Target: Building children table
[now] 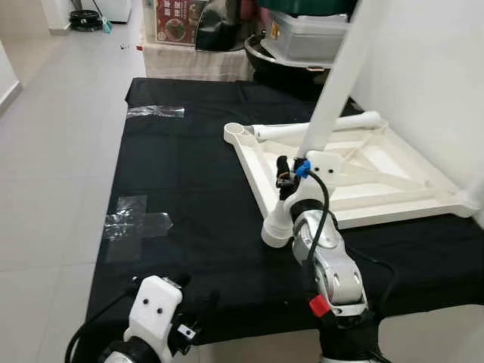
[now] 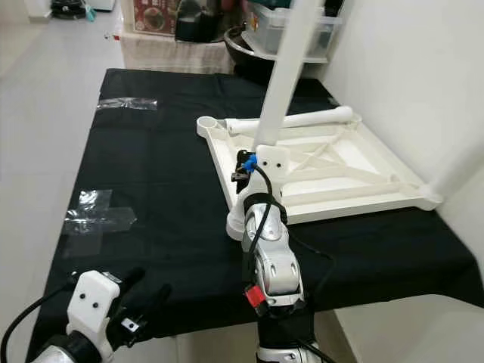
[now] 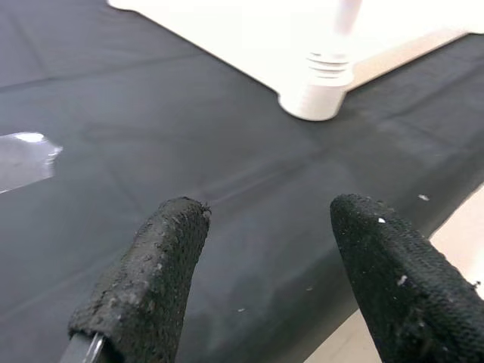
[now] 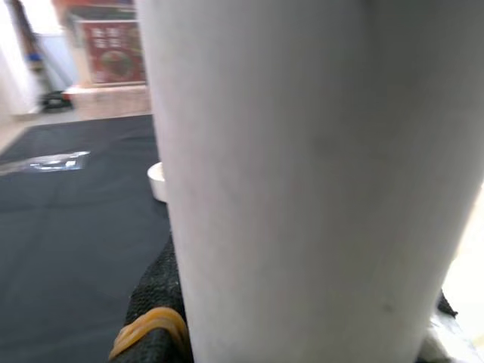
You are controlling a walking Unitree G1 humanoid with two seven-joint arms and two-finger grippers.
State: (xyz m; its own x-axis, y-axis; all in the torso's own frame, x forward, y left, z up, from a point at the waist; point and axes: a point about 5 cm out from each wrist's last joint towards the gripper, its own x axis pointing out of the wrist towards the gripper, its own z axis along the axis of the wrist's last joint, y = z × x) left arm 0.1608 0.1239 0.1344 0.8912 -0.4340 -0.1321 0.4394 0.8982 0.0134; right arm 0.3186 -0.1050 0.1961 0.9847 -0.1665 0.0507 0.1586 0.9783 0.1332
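The right gripper (image 1: 291, 168) is closed around a white table leg (image 1: 333, 91), holding it upright and tilted over the near-left corner socket of the upturned white tabletop (image 1: 393, 198), which lies on the black cloth (image 1: 189, 197) toward its right edge. The left gripper (image 3: 265, 249) hovers with fingers spread wide and empty over the cloth's near edge. The leg's top is cut off, and a second leg (image 1: 318, 128) lies along the tabletop's far edge.

The right gripper (image 1: 286, 175) clasps an upright white leg (image 1: 333, 91) over the upturned table top (image 1: 393, 198).
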